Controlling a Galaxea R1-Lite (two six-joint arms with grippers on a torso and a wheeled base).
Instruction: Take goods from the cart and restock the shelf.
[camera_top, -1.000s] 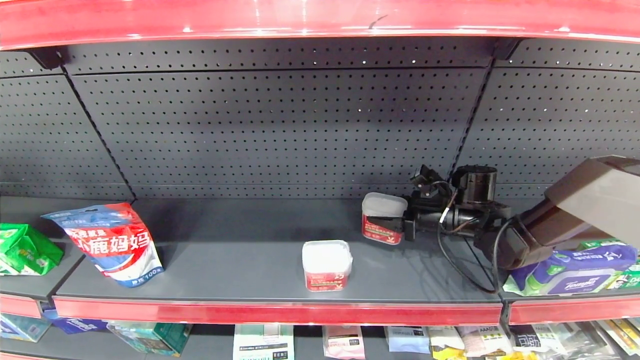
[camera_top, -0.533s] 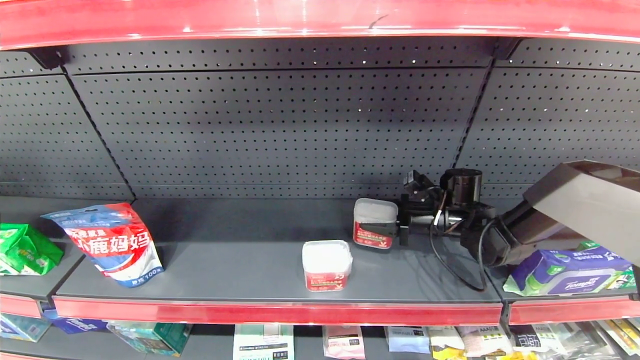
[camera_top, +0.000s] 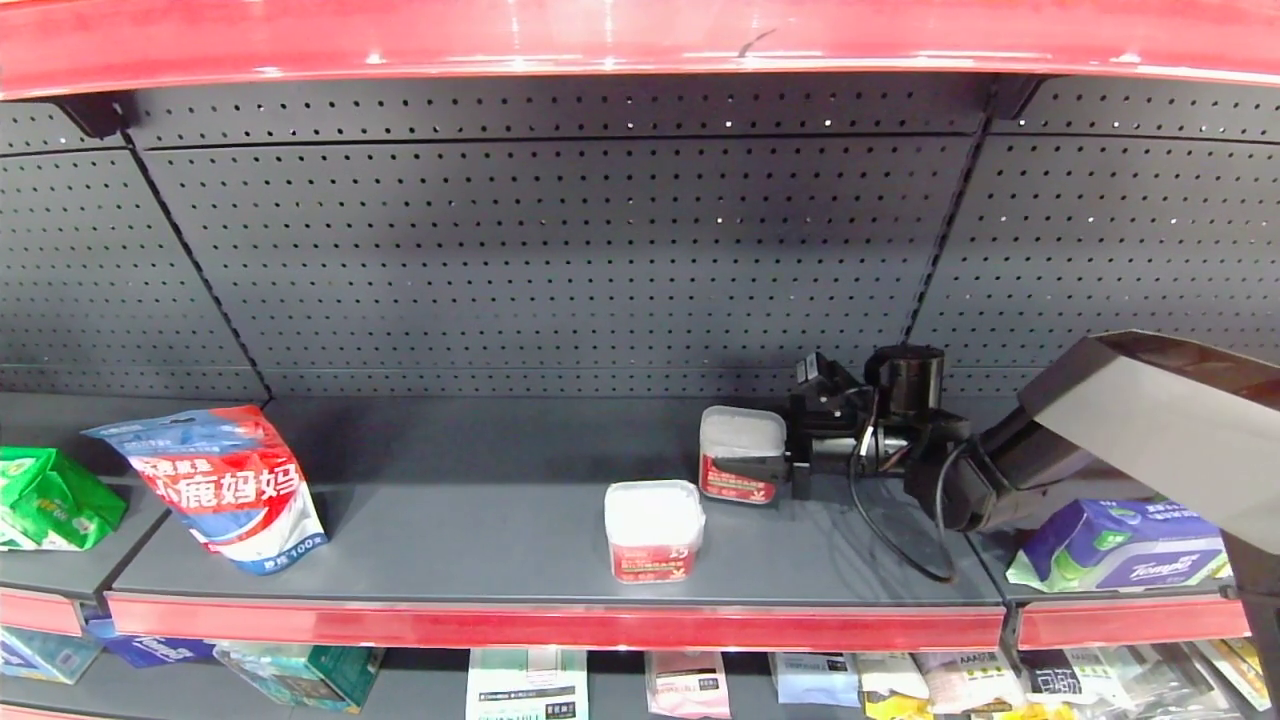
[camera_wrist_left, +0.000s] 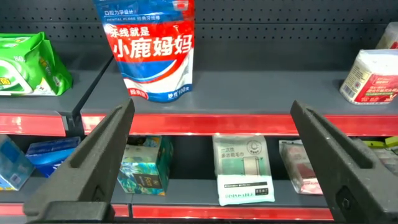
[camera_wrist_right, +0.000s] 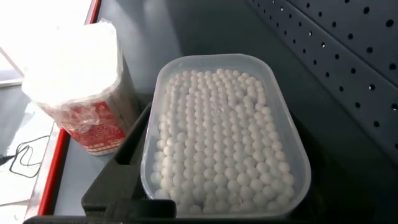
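The left gripper (camera_wrist_left: 211, 111) is held facing the shelf front, its jaws spread wide with nothing between them.

On the grey shelf (camera_top: 480, 545), a green pack (camera_top: 55, 497) is seen at the nine o'clock edge of the head view. A blue, red and white pouch (camera_top: 225, 485) is stood just to its three o'clock side. Near the middle, a cotton swab tub (camera_top: 653, 528) with a red label is set upright close to the red front lip.

At about one o'clock from it, and a little apart, a second cotton swab tub (camera_top: 740, 435) is held upright by the right gripper (camera_top: 752, 468), whose jaws are closed on its sides from the three o'clock side. Whether its base is already touching the deck cannot be told. A pack of wipes (camera_top: 1130, 545) is laid at the far three o'clock end.

Placing appears to be the step in hand. The held tub is best kept level and lowered until its base is seated flat, with a gap left to the standing tub. The jaws should be opened only then, and the arm drawn back towards three o'clock so that the tub is not dragged or tipped.
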